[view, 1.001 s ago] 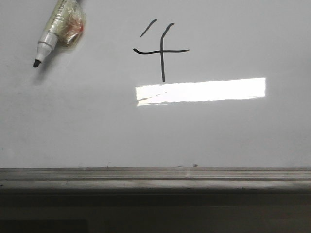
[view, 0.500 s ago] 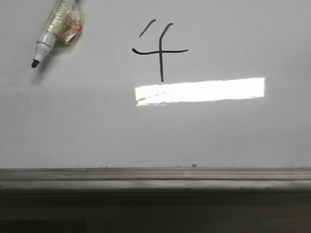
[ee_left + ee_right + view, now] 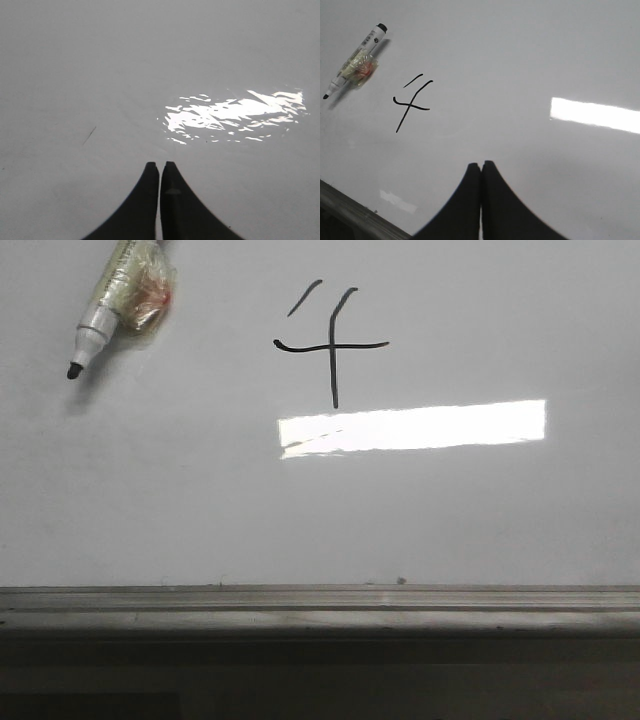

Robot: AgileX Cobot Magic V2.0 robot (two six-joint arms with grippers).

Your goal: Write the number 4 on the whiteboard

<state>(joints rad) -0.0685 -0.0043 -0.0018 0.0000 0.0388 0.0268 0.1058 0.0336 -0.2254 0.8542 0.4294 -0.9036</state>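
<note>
Since both sets of fingers were pressed shut and held nothing, the writing looked done. The right gripper [image 3: 480,165] hung over the whiteboard [image 3: 530,60], with the number 4 [image 3: 411,102] beyond its fingers and off to one side. Farther off lay the marker [image 3: 354,61]. The left gripper [image 3: 159,165] saw only bare board. A good finish, I judged, meant lifting away without smudging the strokes.
</note>
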